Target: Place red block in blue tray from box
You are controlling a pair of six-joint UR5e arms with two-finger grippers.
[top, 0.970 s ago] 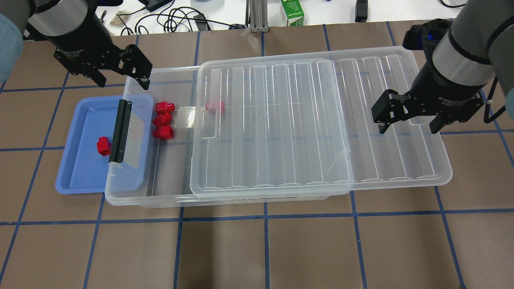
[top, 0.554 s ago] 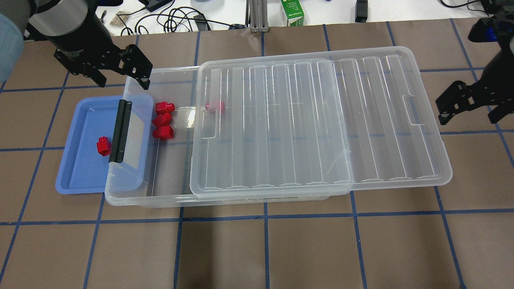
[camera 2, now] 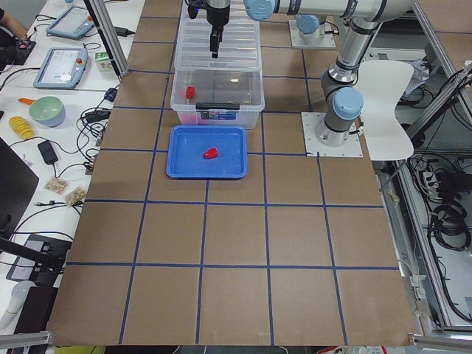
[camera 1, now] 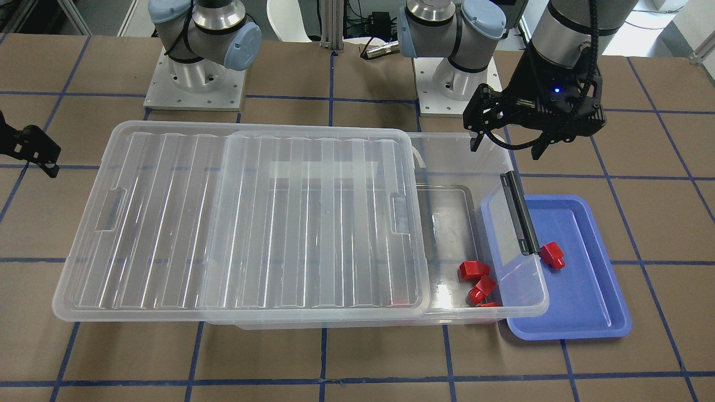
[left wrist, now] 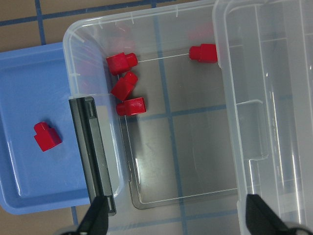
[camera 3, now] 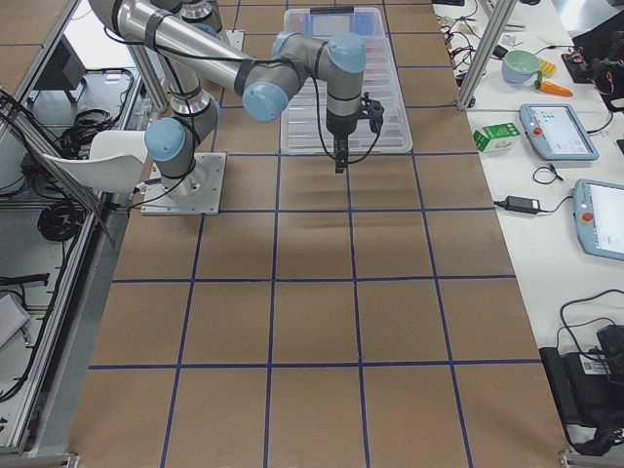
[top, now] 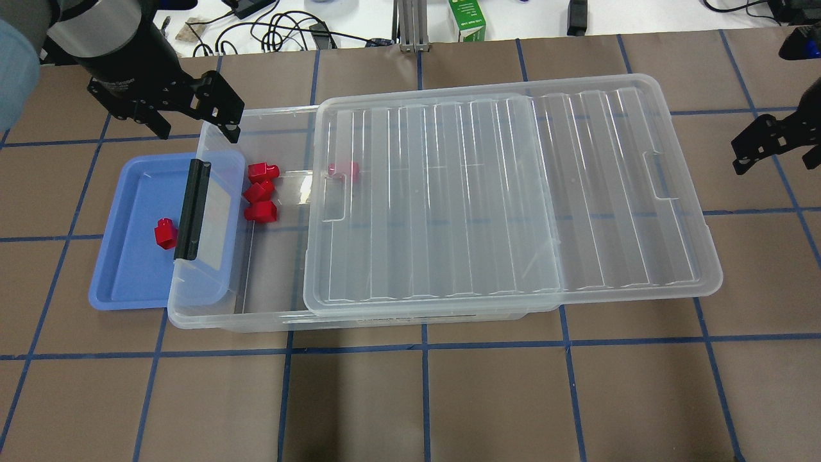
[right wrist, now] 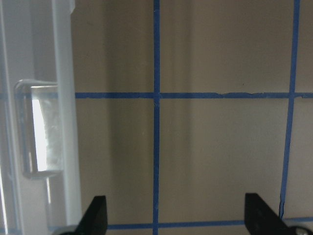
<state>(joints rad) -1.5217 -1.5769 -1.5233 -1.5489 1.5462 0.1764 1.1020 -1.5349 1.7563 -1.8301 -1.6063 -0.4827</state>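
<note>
Overhead exterior view: the red block (top: 165,233) lies on the floor of the blue tray (top: 128,276), just beside the black latch bar (top: 192,208) of the box (top: 269,319). The box's latch end overlaps the tray's rim on that side. Both sit toward the tabletop (top: 423,398) edge opposite the robot, with the tray on the robot's left of the box.

By my reading the placing is done and only closing the lid remains. The left gripper (top: 196,131) hovers above the latch end of the box, its fingers (left wrist: 97,219) spread wide with nothing between them. The right gripper (top: 775,163) hangs over bare tabletop past the box's other end, its fingers (right wrist: 97,214) likewise wide apart and empty. The next move calls for little: the right arm comes down to push the lid's end while the left arm stays still.

Three other red pieces (top: 261,191) cluster in the box's uncovered end, and a fourth (top: 344,169) lies at the edge of the lid (top: 513,192). The lid is slid toward the robot's right and overhangs that end. Open tabletop runs broad on the robot's side of the box and beyond the tray toward the left end.
</note>
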